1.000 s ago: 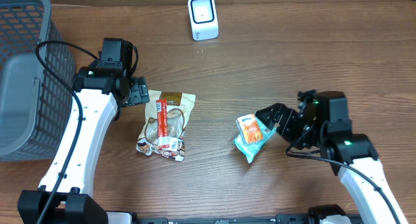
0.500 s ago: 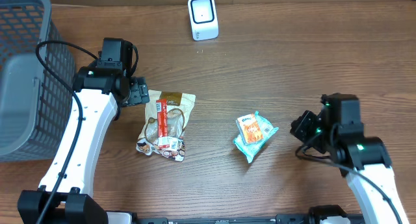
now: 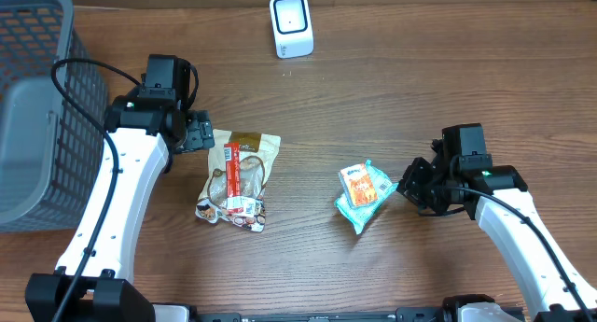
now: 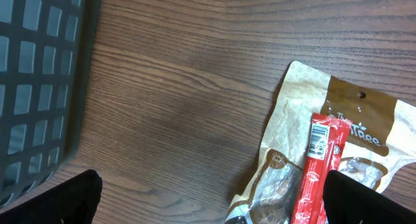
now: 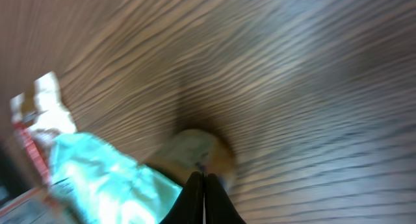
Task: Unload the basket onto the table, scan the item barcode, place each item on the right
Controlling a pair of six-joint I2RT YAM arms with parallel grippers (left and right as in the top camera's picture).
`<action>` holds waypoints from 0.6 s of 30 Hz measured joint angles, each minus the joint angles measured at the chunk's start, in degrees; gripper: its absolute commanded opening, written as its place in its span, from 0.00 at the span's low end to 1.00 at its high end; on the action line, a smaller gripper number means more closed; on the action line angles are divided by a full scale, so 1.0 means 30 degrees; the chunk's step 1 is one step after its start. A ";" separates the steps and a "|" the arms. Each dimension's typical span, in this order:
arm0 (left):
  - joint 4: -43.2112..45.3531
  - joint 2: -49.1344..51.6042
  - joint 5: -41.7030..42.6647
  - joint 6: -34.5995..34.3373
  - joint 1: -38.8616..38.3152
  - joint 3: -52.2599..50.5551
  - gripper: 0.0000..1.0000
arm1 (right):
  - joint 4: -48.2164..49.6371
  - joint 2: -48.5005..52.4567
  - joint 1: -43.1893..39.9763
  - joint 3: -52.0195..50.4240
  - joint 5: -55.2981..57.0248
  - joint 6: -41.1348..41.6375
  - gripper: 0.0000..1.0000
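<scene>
The teal-and-orange packet (image 3: 366, 193) is seen lying flat on the table (image 3: 420, 89). Just to its right, the right gripper (image 3: 408, 184) is held with its fingers pressed together, nothing between them. Well to the packet's left, a brown pouch (image 3: 252, 149) is laid with a red stick (image 3: 233, 177) on top, and the left gripper (image 3: 206, 135) is spread wide and empty at the pouch's far corner. The scanner (image 3: 290, 25) is set beyond the packet, and the basket (image 3: 37, 98) farthest to its left.

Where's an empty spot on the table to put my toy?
Bare wood between the brown bag and the teal packet, and right of the scanner. Crowded: basket, left gripper and bag on the left; right gripper beside the packet.
</scene>
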 measured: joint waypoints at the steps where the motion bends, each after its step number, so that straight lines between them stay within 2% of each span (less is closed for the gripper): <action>1: 0.0000 0.0000 0.0000 0.0000 0.0000 0.0000 1.00 | 0.0124 0.0000 0.0000 0.0000 -0.0503 -0.0007 0.04; 10: -0.0007 0.0000 0.0000 0.0000 0.0000 0.0000 1.00 | 0.2805 0.0007 0.0131 -0.0007 -0.6433 -0.0634 0.16; 18: -0.0007 0.0000 0.0000 0.0000 0.0000 0.0000 1.00 | 0.3424 0.0007 0.1989 0.0000 -0.7235 -0.0772 0.21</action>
